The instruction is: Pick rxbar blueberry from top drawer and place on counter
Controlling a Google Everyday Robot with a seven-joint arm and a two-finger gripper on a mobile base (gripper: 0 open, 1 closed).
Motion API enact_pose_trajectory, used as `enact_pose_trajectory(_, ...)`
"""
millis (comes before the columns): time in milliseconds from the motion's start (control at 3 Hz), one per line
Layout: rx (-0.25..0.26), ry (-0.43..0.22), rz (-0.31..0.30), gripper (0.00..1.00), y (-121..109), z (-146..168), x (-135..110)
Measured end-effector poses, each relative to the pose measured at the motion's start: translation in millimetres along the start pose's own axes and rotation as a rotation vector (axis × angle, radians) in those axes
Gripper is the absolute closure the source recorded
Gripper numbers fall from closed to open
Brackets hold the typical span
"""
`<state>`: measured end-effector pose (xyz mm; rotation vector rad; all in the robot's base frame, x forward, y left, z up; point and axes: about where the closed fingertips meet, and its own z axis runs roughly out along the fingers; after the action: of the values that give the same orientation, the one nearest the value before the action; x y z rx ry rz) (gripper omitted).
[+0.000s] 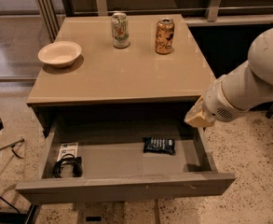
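Observation:
The rxbar blueberry, a small dark navy bar, lies flat on the floor of the open top drawer, right of its middle. The counter is the tan tabletop above the drawer. My gripper comes in from the right on a white arm. Its tan tip sits over the drawer's right wall, just below the counter's front right corner, to the right of and above the bar. It touches nothing that I can see.
On the counter stand a white bowl at the left, a green-white can and an orange can at the back. In the drawer's left end lie a black coiled cable and a white card. Speckled floor surrounds the table.

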<state>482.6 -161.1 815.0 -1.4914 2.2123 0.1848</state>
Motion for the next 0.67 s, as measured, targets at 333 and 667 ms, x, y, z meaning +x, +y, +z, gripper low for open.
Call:
enact_pose_trajectory(333, -0.002, 0.001, 0.0, 1.0, 1.1, 2.3, 0.9)
enact_pose_trajectory(667, 0.023, 0.003, -0.003, 1.0, 1.3, 10.4, 10.1)
